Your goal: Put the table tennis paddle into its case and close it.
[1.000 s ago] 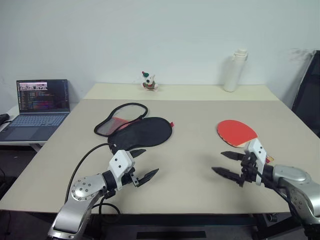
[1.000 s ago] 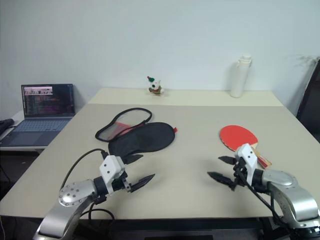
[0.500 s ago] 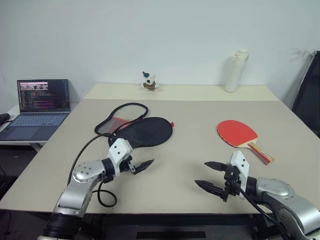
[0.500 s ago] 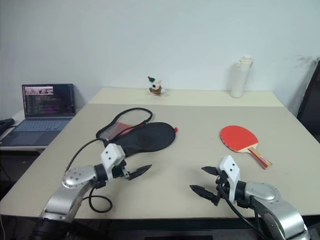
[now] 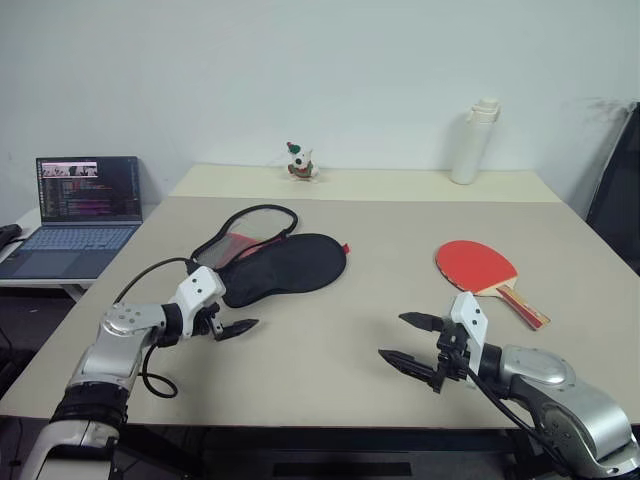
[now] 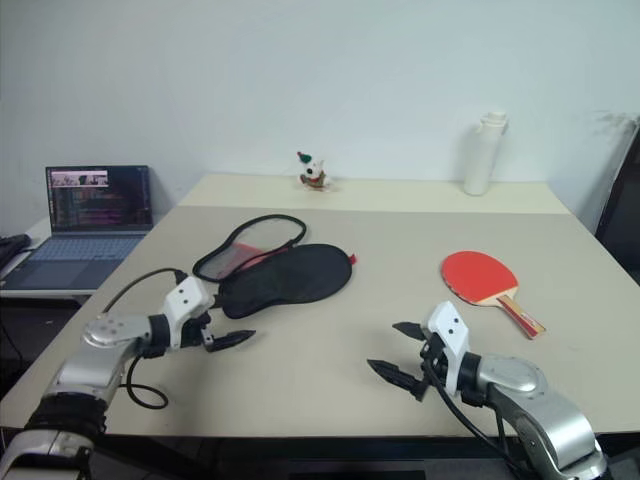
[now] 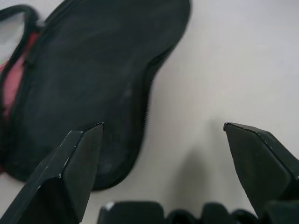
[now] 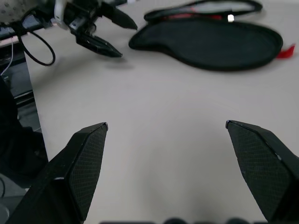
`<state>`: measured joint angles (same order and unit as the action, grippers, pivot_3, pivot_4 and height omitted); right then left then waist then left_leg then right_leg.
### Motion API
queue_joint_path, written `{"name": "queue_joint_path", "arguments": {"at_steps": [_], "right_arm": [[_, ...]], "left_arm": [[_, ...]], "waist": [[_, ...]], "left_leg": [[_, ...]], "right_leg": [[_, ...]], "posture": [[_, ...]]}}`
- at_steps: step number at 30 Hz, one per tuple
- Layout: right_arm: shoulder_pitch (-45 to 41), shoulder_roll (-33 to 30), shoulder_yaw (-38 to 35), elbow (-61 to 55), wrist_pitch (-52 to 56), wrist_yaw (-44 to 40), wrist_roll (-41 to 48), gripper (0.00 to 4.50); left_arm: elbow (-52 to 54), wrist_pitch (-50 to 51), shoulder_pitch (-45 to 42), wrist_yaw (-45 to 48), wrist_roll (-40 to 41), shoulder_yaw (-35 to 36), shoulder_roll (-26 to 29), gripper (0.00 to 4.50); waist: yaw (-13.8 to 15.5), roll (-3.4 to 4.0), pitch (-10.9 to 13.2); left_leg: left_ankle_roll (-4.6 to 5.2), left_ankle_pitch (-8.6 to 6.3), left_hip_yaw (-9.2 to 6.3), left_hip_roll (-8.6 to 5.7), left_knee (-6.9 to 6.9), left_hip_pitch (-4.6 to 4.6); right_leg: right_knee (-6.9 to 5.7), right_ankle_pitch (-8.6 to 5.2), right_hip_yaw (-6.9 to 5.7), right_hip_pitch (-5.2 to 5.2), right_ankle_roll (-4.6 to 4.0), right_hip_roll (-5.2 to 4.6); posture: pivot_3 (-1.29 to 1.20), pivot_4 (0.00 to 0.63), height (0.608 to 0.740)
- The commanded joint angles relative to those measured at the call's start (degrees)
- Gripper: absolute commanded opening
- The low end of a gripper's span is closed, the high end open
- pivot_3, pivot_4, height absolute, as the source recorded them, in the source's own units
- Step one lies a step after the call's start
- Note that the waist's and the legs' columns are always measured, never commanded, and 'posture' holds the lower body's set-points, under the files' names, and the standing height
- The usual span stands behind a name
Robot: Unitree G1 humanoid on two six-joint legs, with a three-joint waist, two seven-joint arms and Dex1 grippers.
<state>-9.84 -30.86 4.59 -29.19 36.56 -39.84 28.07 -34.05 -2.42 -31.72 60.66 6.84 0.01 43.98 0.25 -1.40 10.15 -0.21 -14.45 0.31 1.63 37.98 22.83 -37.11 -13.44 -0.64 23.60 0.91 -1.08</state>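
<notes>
Paddle point(image 5: 474, 267): handle points toward right end effector point(image 5: 412, 341), which is nearer.
End effectors: right and left point(image 5: 234, 322) both wide open, empty.
Case point(image 5: 283, 268): just beyond left.

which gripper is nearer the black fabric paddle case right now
Left. The left gripper hovers just short of the black fabric paddle case, at its near end. The right gripper is farther off, across bare table.

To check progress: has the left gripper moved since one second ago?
Yes. The left gripper, open, has shifted to the robot's left; it is now beside the case's near-left end.
</notes>
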Motion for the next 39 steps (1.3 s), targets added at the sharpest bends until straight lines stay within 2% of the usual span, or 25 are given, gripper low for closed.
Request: {"name": "queue_joint_path", "arguments": {"at_steps": [1, 7, 15, 18, 19, 29, 32, 35, 39], "right_arm": [[-2.52, 0.88, 0.39, -1.76, 0.25, 0.95, 0.40, 4.45], [-4.93, 1.09, 0.78, -1.35, 0.60, 1.79, 0.26, 4.45], [-4.53, 0.69, 0.22, -2.71, 1.56, 2.85, 0.54, 4.45], [-4.79, 1.16, 0.25, -2.84, 1.73, 3.74, 0.57, 4.50], [-4.88, 1.28, 0.08, -2.82, 1.80, 3.98, 0.67, 4.50], [-5.04, 0.89, -1.64, -2.64, 1.97, 4.98, 1.19, 4.50], [-4.87, 0.75, -2.25, -2.64, 1.94, 5.23, 1.13, 4.50], [-4.39, 0.61, -3.28, -2.83, 2.03, 5.58, 1.22, 4.50], [-3.82, 0.28, -4.65, -2.97, 2.22, 5.73, 1.48, 4.50]], "left_arm": [[-8.31, -3.48, -5.06, -1.20, -2.57, -0.83, -1.19, 4.48], [-21.71, -8.58, -11.11, -2.16, -7.06, -3.32, -4.00, 4.48], [-27.83, -13.05, -13.68, -0.56, -9.41, -4.63, -4.99, 4.48], [-29.69, -13.84, -14.19, -0.25, -9.84, -4.47, -4.32, 3.92], [-30.22, -13.43, -14.33, 0.01, -9.48, -4.09, -4.21, 3.60], [-31.00, -11.77, -13.15, 0.98, -7.58, -2.39, -4.40, 0.09], [-28.83, -9.80, -12.38, 1.81, -5.76, -0.80, -5.42, 0.04], [-21.53, -6.27, -10.05, 2.38, -3.46, 0.06, -7.13, 0.04], [-0.29, 7.57, -3.32, 2.10, 2.69, 0.25, -11.51, 0.04]], "waist": [[0.03, -0.01, -0.01], [-0.08, -0.05, -0.02], [0.05, -0.06, -0.06], [0.07, -0.05, -0.07], [0.06, -0.06, -0.08], [-0.37, -0.07, -0.09], [-0.38, -0.07, -0.09], [-0.38, -0.07, -0.09], [0.09, -0.08, -0.08]], "left_leg": [[0.00, 0.00, 0.01, -0.01, 0.00, 0.00], [0.00, 0.00, 0.06, -0.02, 0.00, 0.04], [0.01, 0.01, 0.08, -0.02, 0.06, -0.10], [0.01, 0.01, 0.10, -0.03, 0.06, -0.10], [0.01, 0.01, 0.10, -0.02, 0.06, -0.11], [0.02, 0.02, 0.18, 0.03, 0.08, -0.42], [0.01, 0.02, 0.21, 0.03, 0.05, -0.41], [0.01, 0.01, 0.19, 0.01, 0.04, -0.36], [0.01, 0.01, 0.10, -0.05, 0.05, -0.20]], "right_leg": [[0.01, 0.00, 0.00, 0.00, 0.00, 0.00], [-0.01, 0.01, -0.02, 0.01, 0.01, 0.01], [-0.13, 0.01, -0.04, -0.10, 0.01, -0.01], [-0.13, 0.01, -0.02, -0.10, 0.01, -0.02], [-0.13, 0.01, -0.02, -0.10, 0.01, -0.02], [-0.63, -0.11, 0.05, -0.10, -0.17, 0.01], [-0.63, -0.13, 0.06, -0.09, -0.18, 0.02], [-0.61, -0.15, 0.05, -0.07, -0.16, -0.01], [-0.55, -0.16, 0.03, -0.03, -0.12, -0.11]], "posture": [[0.00, 0.150, 0.740], [0.00, 0.150, 0.740], [0.00, 0.150, 0.740], [0.00, 0.150, 0.740], [0.00, 0.150, 0.740], [0.00, 0.150, 0.740], [0.00, 0.150, 0.740], [0.00, 0.150, 0.740], [0.00, 0.150, 0.740]]}}
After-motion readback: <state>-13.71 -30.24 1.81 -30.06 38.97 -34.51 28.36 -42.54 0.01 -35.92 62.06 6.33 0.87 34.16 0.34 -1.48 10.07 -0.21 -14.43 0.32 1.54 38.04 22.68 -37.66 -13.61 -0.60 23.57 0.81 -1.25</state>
